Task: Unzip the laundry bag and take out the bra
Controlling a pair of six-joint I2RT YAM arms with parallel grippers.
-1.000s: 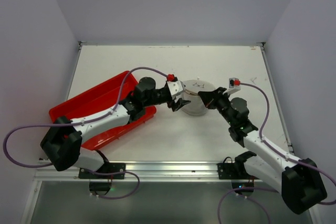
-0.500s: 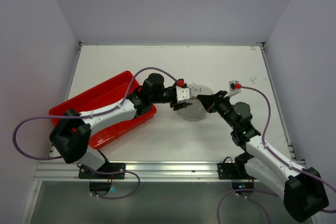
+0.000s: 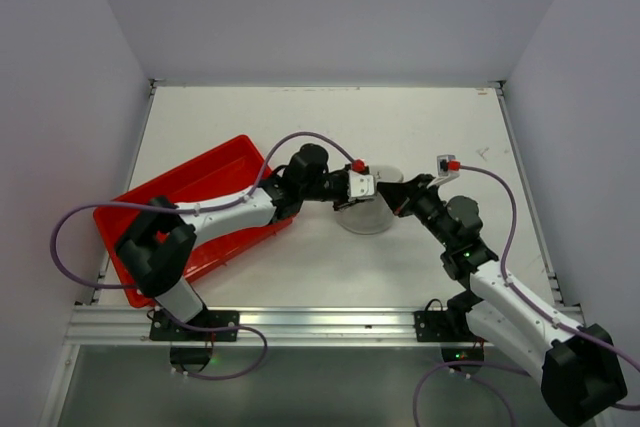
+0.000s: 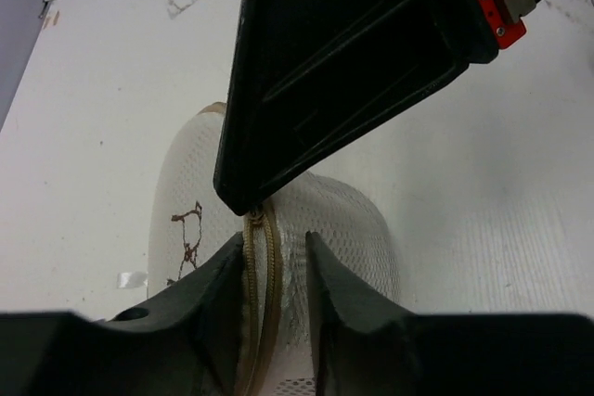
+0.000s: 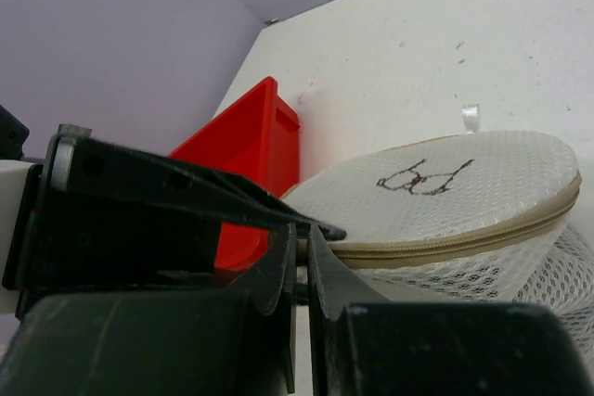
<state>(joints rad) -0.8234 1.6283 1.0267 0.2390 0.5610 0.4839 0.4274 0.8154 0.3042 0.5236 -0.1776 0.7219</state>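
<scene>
At mid-surface, the left end effector (image 4: pixel 274 252) straddled the zipper (image 4: pixel 258 308) of the bag (image 4: pixel 348 229), fingers apart, apparently to grip it. The right end effector (image 5: pixel 302 243) sat closed at the rim, likely bracing.

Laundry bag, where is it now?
In the top view, the laundry bag sits mid-table, between the left tool and right tool, right of the red tray.

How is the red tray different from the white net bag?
The red tray is bright red; the laundry bag is white with a tan zipper. The tray is a long rectangle; the bag is round like a drum. The tray has solid walls and an open top; the bag is mesh, and its zipper looks closed. Both sit on the table.
</scene>
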